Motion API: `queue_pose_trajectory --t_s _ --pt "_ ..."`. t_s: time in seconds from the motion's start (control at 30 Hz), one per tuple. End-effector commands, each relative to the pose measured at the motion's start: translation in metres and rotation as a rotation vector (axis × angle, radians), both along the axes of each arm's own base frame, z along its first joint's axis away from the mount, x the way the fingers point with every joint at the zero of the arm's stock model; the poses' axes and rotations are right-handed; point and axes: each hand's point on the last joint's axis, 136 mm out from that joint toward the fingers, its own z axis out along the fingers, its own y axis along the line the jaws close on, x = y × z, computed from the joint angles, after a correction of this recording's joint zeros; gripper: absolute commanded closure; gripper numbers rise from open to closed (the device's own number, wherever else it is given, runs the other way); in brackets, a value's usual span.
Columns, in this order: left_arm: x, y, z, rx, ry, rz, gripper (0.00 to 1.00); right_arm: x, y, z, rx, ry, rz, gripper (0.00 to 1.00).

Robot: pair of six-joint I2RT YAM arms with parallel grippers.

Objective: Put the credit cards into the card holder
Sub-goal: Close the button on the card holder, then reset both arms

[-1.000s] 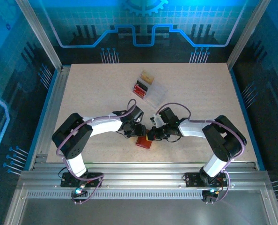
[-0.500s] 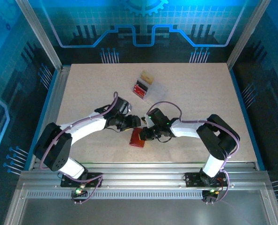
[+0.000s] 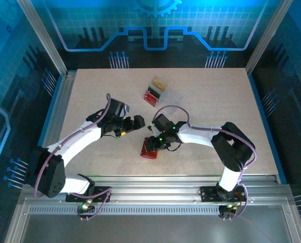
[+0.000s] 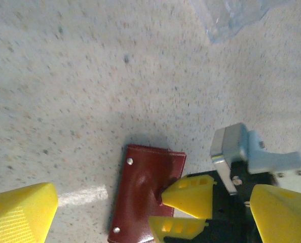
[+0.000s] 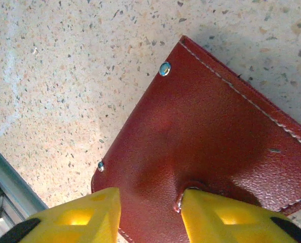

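Speckled beige tabletop (image 3: 216, 101) from above: a dark red card holder (image 3: 148, 151) lies flat toward the near edge. The right gripper (image 3: 152, 145) is over it, and the left gripper (image 3: 139, 123) is near, jaws spread wide.
Left wrist: card holder folded shut, 2 rivets (image 4: 129, 161) along 1 side.
Right wrist: grained leather, pale stitching (image 5: 252, 104). The right jaws stand partly apart, fingertips (image 5: 216, 212) touching the card holder's face.
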Motion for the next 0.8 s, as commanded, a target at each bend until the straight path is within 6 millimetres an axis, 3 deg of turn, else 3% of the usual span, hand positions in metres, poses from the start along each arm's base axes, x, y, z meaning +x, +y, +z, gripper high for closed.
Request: queue_pose_trajectory --t_s 0.0,0.17,0.3,0.4,0.47,0.6,0.67,0.77 --pt "0.01 0.026 0.033 0.056 -0.098 0.058 0.01 -0.013 -0.043 -0.033 -0.22 0.075 0.001 0.53" --pt "0.021 0.048 0.046 0.074 -0.131 0.14 0.01 -0.005 -0.026 0.004 -0.139 0.01 0.049 0.41" --pt "0.032 0.062 0.055 0.085 -0.184 0.19 0.01 0.01 -0.012 0.051 -0.022 -0.082 0.071 0.3" --pt "0.042 0.084 0.065 0.158 -0.277 0.258 0.01 0.032 -0.013 0.088 0.04 -0.194 0.043 0.0" --pt "0.046 0.1 0.068 0.189 -0.322 0.317 0.01 0.052 -0.022 0.11 0.045 -0.28 0.001 0.0" --pt "0.058 0.128 0.066 0.327 -0.455 0.354 0.01 0.097 -0.074 0.148 -0.049 -0.497 -0.166 0.0" --pt "0.062 0.141 0.062 0.416 -0.521 0.378 0.01 0.119 -0.118 0.156 -0.152 -0.59 -0.297 0.0" --pt "0.062 0.162 0.049 0.548 -0.593 0.399 0.01 0.143 -0.203 0.159 -0.34 -0.706 -0.553 0.0"
